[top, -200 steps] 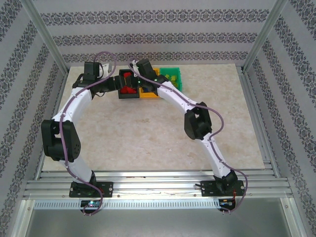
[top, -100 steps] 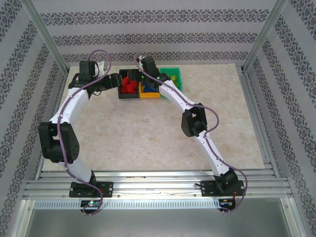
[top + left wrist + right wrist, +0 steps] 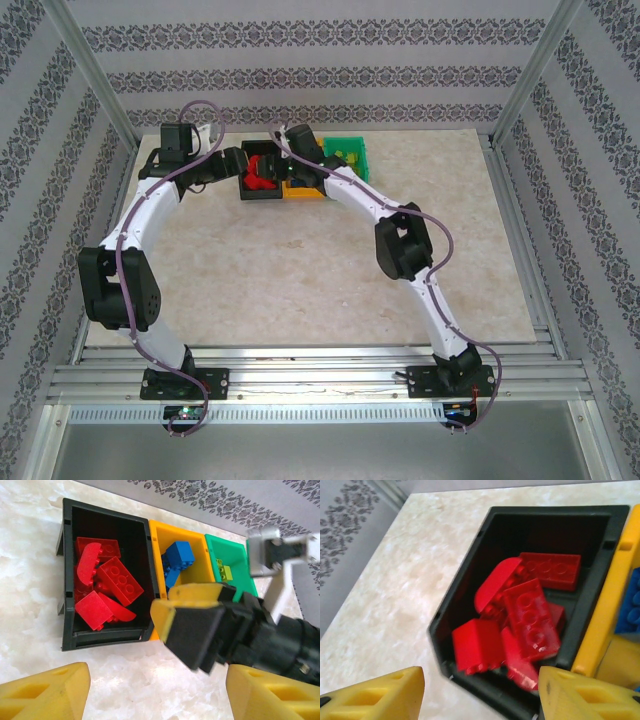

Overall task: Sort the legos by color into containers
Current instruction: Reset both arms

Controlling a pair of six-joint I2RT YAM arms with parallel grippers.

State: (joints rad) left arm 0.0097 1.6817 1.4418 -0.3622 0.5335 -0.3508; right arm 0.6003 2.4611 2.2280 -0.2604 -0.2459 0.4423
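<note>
Along the far edge of the counter (image 3: pixel 300 270), 3 abreast: the black bin (image 3: pixel 107 636) holding red bricks (image 3: pixel 114 580), the orange-yellow bin (image 3: pixel 155 536) holding blue bricks (image 3: pixel 179 557), and the teal bin (image 3: pixel 222 539) holding lime bricks (image 3: pixel 223 571). Above the black bin hovers the right end effector (image 3: pixel 480 695), jaws apart and empty. Just beside it is the left end effector (image 3: pixel 157 695), also apart and empty. I judge a straight vertical lift best, clear of the bin walls and the left end effector.
</note>
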